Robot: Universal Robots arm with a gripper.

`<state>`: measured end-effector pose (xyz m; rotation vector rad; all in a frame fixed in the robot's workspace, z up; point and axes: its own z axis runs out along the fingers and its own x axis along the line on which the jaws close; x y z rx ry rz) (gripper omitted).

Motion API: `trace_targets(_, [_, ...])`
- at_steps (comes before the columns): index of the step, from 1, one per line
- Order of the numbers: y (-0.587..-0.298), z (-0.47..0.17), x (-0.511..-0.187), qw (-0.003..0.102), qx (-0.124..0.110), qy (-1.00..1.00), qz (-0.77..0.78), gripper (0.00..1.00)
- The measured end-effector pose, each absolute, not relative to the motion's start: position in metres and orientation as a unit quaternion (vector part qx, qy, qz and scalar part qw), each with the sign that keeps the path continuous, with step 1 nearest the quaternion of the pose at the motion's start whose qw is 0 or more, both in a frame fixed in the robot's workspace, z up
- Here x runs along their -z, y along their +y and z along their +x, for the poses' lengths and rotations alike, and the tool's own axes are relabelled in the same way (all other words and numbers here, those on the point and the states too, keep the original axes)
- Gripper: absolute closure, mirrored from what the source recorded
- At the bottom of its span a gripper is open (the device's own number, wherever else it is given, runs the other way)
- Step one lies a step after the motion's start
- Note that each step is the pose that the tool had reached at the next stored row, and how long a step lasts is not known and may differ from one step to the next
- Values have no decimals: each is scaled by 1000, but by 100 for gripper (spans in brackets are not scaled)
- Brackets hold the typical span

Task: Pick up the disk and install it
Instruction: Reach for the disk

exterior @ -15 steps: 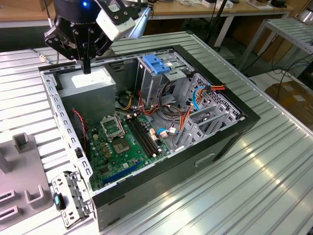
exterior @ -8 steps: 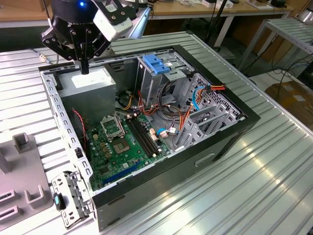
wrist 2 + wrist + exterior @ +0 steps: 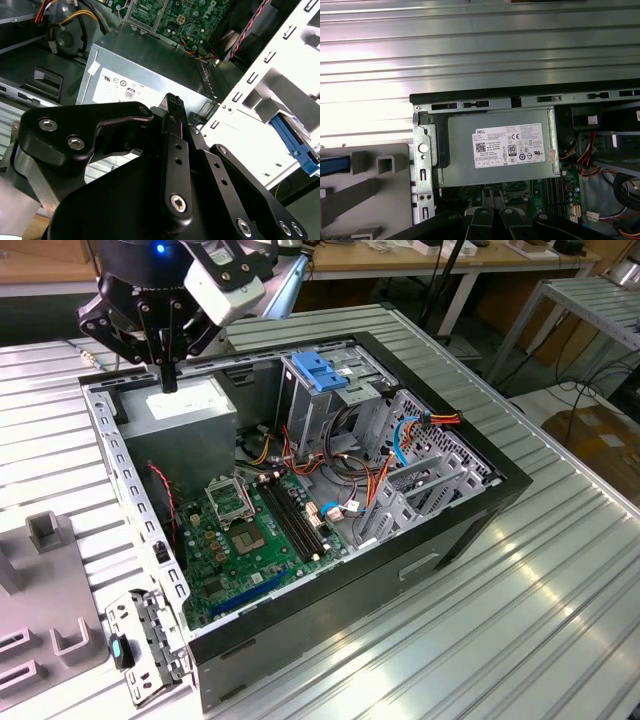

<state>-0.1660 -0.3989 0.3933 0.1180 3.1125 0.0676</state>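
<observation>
Step in hand: early going, pickup not yet made, by the look of it; nothing installed that can be seen.
Pincer: black two-finger gripper (image 3: 168,378), fingers pressed together, empty, hanging just above the large grey metal power supply box (image 3: 185,408) in the exterior view.
Disk: judged to be the blue-railed silver slab (image 3: 294,144) peeking past the pale chassis wall in the second wrist view; outside the case, well apart from the fingers, mostly hidden.
Holder: flat grey plastic fixture block (image 3: 375,195) beside the case in the first wrist view, a blue edge lying in it at the frame edge; probably that same disk, hard to say for sure.
Next move calls for: probably opened jaws first, then a square line-up over the blue rails, clear of the chassis rim.
Case: open black-and-grey metal computer case (image 3: 400,570) on the ribbed metal table (image 3: 545,625).
Inside the case: power supply box in the far corner, green motherboard (image 3: 235,540) on the floor, grey metal drive cage (image 3: 330,425), red and orange cable bundle (image 3: 385,475).
Cage contents: bare blue plastic bracket (image 3: 320,370) on top, no drive in it.
</observation>
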Motion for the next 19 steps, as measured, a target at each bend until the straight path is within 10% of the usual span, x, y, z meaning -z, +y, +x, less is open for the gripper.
trace_targets(19, [-399,-180,-393,13,-22,999,38,89])
